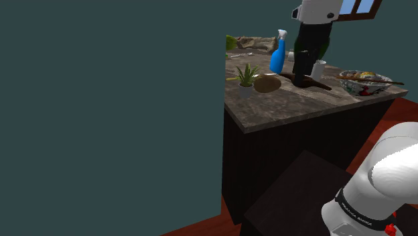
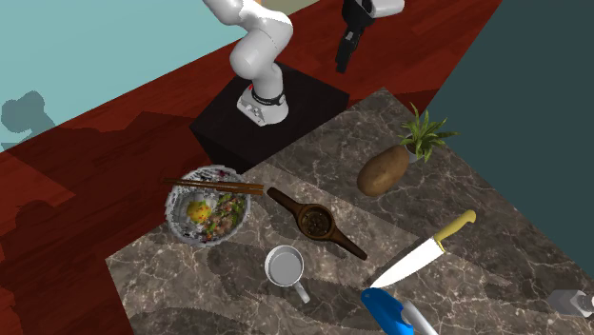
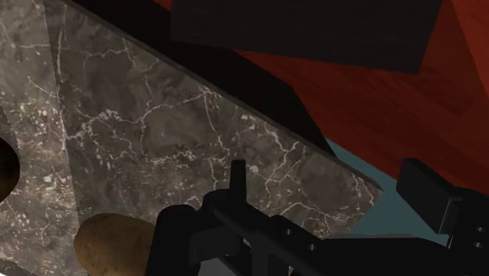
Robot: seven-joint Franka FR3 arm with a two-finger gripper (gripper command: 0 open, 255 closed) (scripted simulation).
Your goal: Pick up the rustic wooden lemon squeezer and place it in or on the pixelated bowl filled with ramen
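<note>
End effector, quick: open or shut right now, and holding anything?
All-black two-finger end effector: open, holding nothing. The dark brown wooden lemon squeezer lies untouched on the grey marble counter.

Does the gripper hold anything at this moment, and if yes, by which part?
Nothing is held. The gripper hangs in the air with nothing between its fingers; the lemon squeezer lies on the counter.
</note>
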